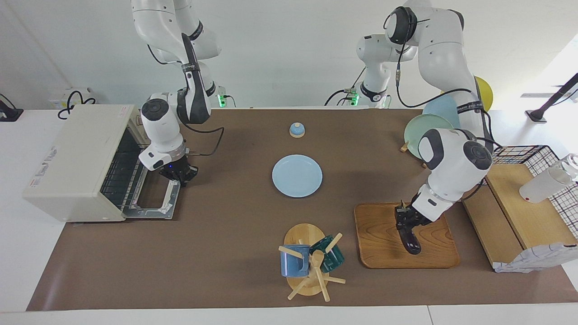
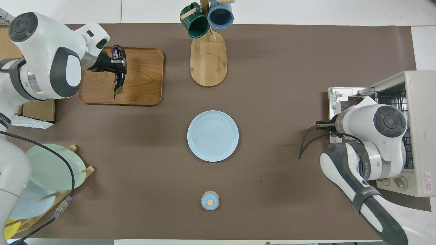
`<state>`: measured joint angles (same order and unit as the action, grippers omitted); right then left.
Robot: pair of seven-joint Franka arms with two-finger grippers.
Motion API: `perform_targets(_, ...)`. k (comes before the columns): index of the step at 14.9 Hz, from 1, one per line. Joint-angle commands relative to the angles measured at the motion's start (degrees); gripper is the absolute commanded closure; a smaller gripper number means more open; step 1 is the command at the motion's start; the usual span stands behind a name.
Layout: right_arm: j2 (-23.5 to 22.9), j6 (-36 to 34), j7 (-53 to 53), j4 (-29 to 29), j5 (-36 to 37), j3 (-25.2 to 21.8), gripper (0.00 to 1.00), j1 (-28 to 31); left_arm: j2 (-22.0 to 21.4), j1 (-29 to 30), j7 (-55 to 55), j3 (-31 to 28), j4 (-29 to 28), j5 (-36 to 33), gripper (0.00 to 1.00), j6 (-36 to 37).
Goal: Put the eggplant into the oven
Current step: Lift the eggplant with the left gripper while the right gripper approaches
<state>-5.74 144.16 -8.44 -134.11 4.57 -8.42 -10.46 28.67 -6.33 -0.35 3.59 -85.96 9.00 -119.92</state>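
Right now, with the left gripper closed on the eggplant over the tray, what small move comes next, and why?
Probably a short straight lift. The left gripper is shut on the eggplant, whose free end hangs low over the wooden tray. The oven door lies open at the right arm's end, the right gripper at its handle, so clearing the tray comes before carrying across.

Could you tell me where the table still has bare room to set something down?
The widest bare stretch of mat lies between the blue plate and the oven. Another runs between the plate and the wooden tray. It is crowded at the left arm's end, where the left gripper holds the eggplant over the tray, and around the mug rack.
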Motion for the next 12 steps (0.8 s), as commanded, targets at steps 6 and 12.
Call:
perform_targets(6, -1.03, -12.02, -3.6, 12.44, -1.67, -1.17, 0.79, -3.77, -18.2, -10.52, -18.7, -0.33, -8.07, 2.94, 1.0, 14.1)
perform_targets(12, -0.5, -21.37, -0.01, 19.06, -2.02, -0.81, 0.0, -3.77, -19.45, -21.33, -22.39, -0.33, -18.87, 5.68, 1.0, 1.04)
